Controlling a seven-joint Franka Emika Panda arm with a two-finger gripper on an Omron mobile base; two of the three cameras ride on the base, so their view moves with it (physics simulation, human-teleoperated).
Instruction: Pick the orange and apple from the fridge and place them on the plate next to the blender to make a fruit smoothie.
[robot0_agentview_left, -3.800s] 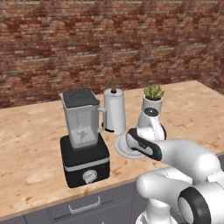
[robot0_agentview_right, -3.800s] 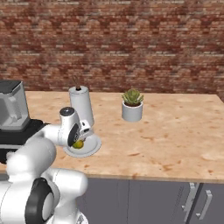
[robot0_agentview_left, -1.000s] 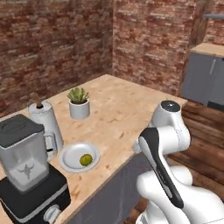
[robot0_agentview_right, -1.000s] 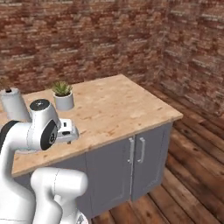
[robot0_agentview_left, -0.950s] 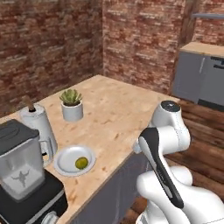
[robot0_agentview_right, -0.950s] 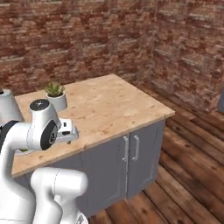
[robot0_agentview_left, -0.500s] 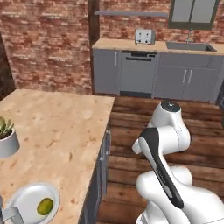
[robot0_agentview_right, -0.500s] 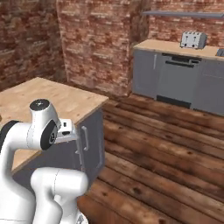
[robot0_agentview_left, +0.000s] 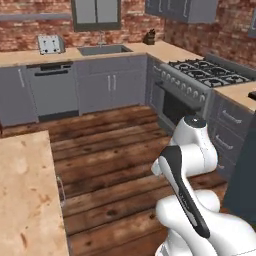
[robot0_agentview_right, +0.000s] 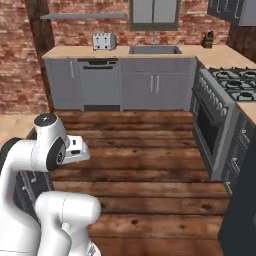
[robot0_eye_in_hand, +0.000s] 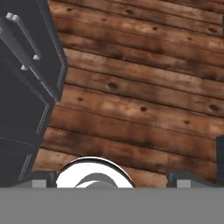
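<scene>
Currently, my tool (robot0_eye_in_hand: 113, 178): open, empty, over the brown wooden plank floor (robot0_eye_in_hand: 144, 100).
Fridge: one tall dark blue-grey fridge (robot0_agentview_right: 246, 200), near one steel gas stove (robot0_agentview_right: 225, 95).

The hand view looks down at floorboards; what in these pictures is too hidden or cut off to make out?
- Gripper: in the hand view, its fingertips barely clear the bottom.
- Dark cabinet: hand view, cut by the left edge.
- Small dark object on the far counter: left base view, too small to identify.
- Stove: right base view, cut by the right edge.
</scene>
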